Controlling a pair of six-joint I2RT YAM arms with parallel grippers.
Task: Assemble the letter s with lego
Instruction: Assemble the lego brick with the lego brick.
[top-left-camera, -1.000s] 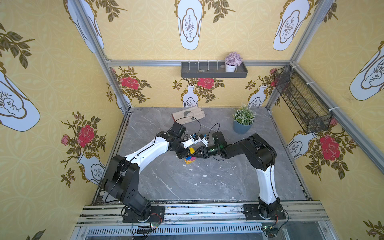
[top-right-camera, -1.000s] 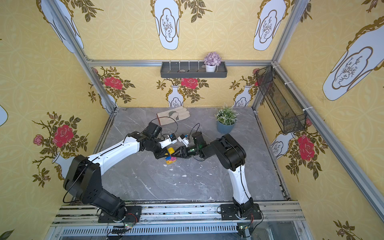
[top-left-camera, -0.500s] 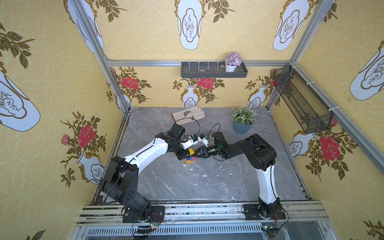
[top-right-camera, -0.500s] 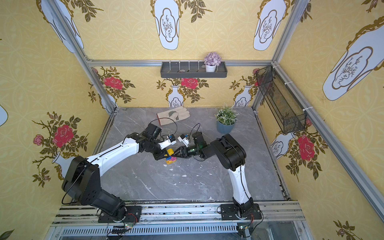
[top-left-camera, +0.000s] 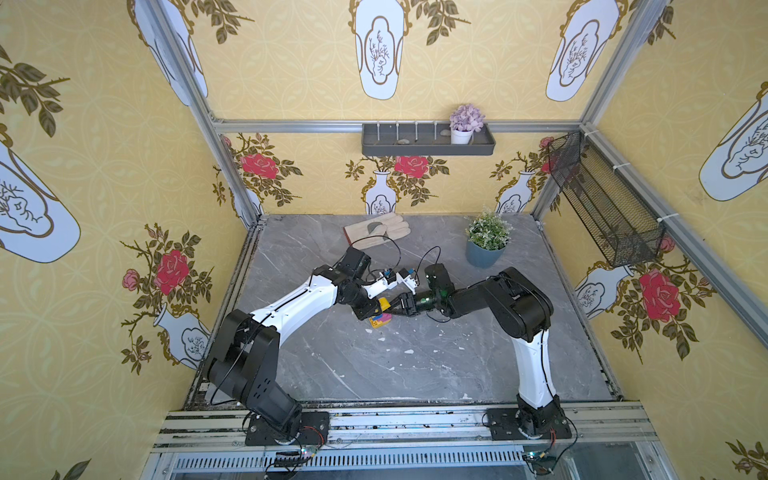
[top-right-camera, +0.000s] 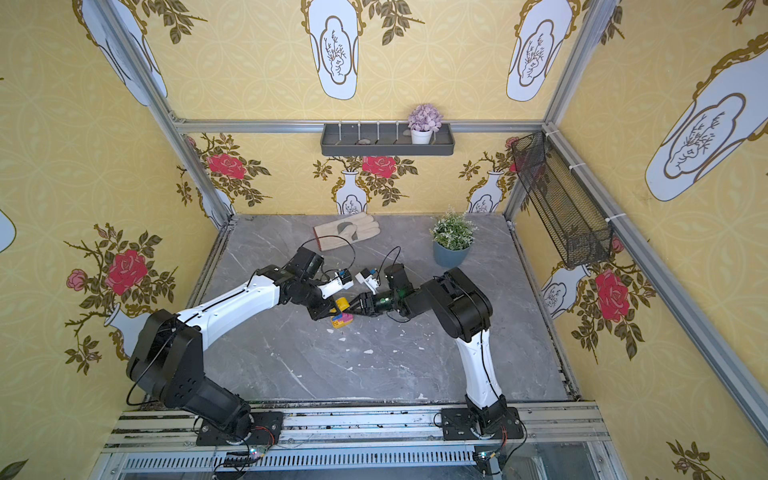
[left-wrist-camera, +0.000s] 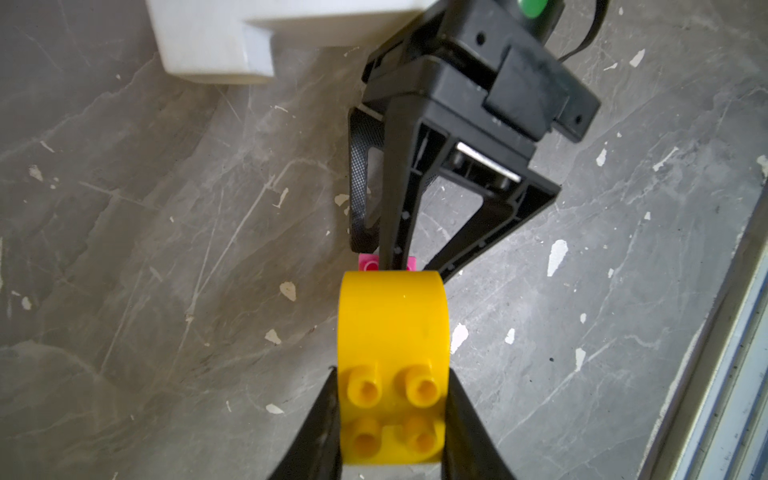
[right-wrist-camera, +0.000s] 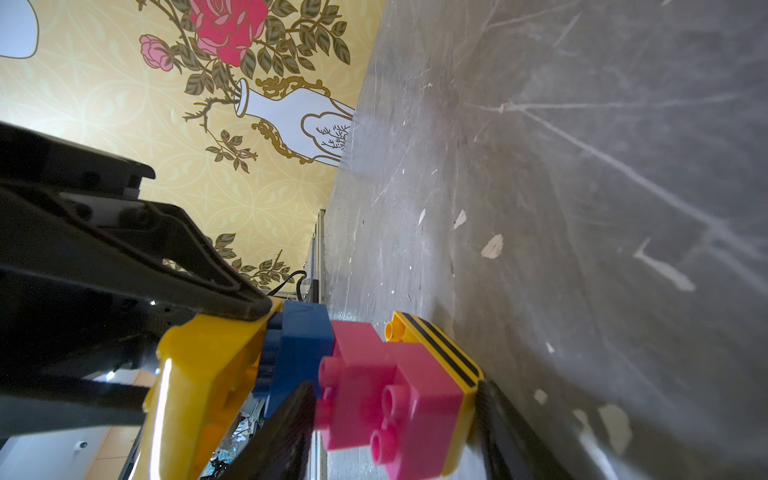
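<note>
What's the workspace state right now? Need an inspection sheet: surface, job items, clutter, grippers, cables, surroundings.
Surface: grey marble-look tabletop, white chips scattered.
Job's things: yellow brick pressed against the blue brick of the lego cluster mid-table; cannot tell if it is seated.
Clutter: glove and potted plant at the back, apart from the work.
Grippers: left gripper shut on yellow brick; right gripper shut on lego cluster.
Cables: black loops above both wrists, off the bricks.
Surroundings: floral walls, shelf with flower pot, wire basket on a side wall.
</note>
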